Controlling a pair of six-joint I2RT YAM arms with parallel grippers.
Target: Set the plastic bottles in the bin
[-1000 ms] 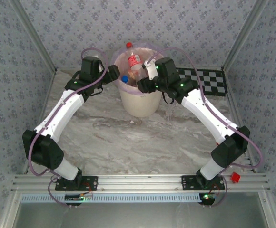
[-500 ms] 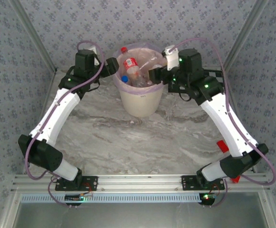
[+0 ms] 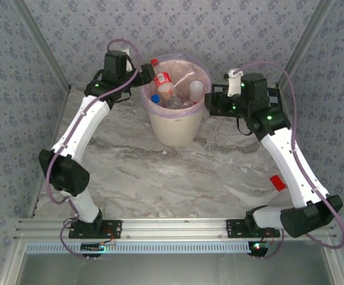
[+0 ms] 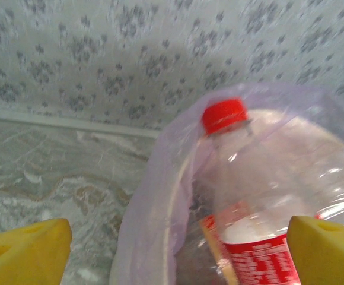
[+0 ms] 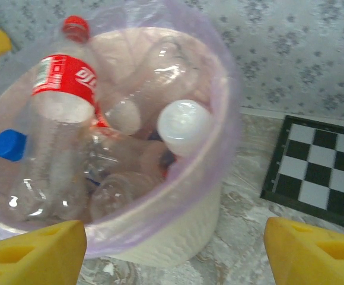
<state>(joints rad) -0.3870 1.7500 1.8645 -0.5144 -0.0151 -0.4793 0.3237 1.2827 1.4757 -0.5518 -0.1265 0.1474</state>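
Both spread, nothing held. The left gripper sits at the rim of the bin, right by the upright red-capped bottle — right gripper off the opposite side.

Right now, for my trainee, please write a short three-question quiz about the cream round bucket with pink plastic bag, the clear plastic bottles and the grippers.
1. True or false: the right gripper is shut on a clear plastic bottle.
2. Which cap colour has the red-labelled clear plastic bottle inside the cream round bin lined with pink plastic? A blue, B red, C green.
3. In the right wrist view, what lies on the marble table right of the bin?
Key: 1 false, it is open and empty. 2 B. 3 the black-and-white checkerboard.
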